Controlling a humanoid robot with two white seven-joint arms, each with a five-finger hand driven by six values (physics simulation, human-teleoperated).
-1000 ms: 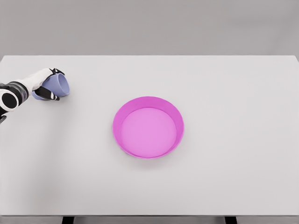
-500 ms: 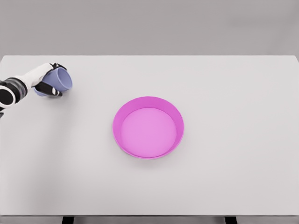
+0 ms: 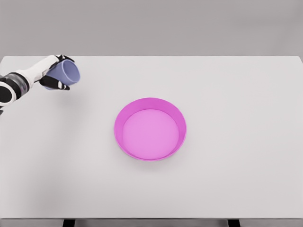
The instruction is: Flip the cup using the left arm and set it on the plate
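A white bench (image 3: pixel 236 179) fills the frame, a pink plate (image 3: pixel 150 129) at its centre. At upper left, the left hand (image 3: pixel 51 72) reaches in level, fingers (image 3: pixel 57 85) clamped on a tilted lilac cup (image 3: pixel 67 73), mouth facing right.

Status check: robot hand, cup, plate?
Left robot hand shut on cup, tilted, mouth facing right. Plate bare, mid-table. Path between unobstructed.

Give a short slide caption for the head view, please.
Left hand holds the lavender cup tilted, left of the pink plate.
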